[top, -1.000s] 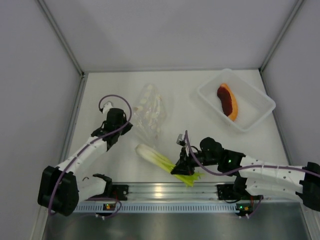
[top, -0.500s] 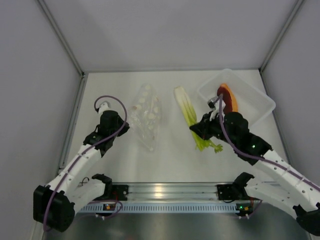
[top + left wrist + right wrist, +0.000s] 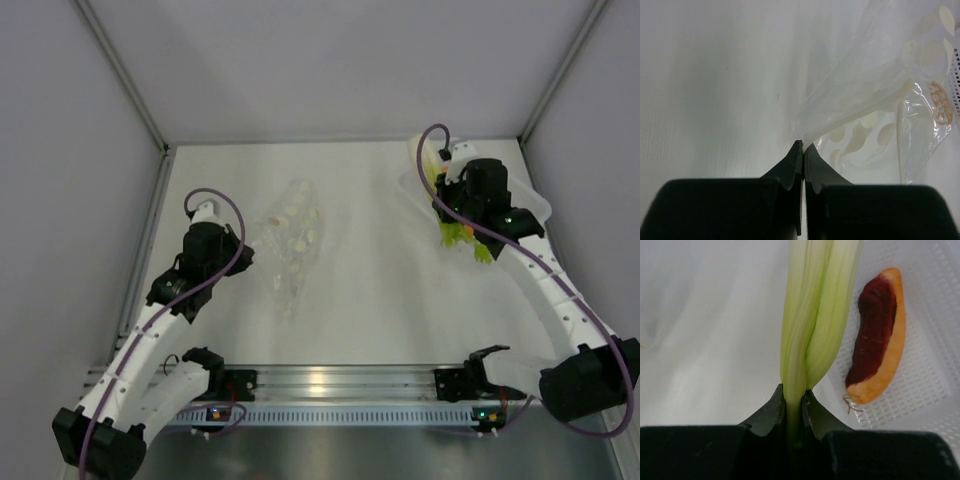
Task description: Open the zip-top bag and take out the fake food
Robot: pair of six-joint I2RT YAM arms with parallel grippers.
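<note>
Green stalk point(image 3: 810, 315), pinched in R fingers point(image 3: 767, 412), now moved to tray point(image 3: 935, 390) w/ wedge point(image 3: 875, 335); L fingers point(image 3: 790, 165) pinch bag point(image 3: 880, 100) corner.

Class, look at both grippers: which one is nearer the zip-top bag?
Left. The left gripper is shut on the edge of the zip-top bag; the right gripper is far to its right, above the tray, holding the leafy stalk.

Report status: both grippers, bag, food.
Left gripper shut on bag edge. Right gripper shut on stalk, at tray rim. Wedge lies in tray. Nothing in the way.
</note>
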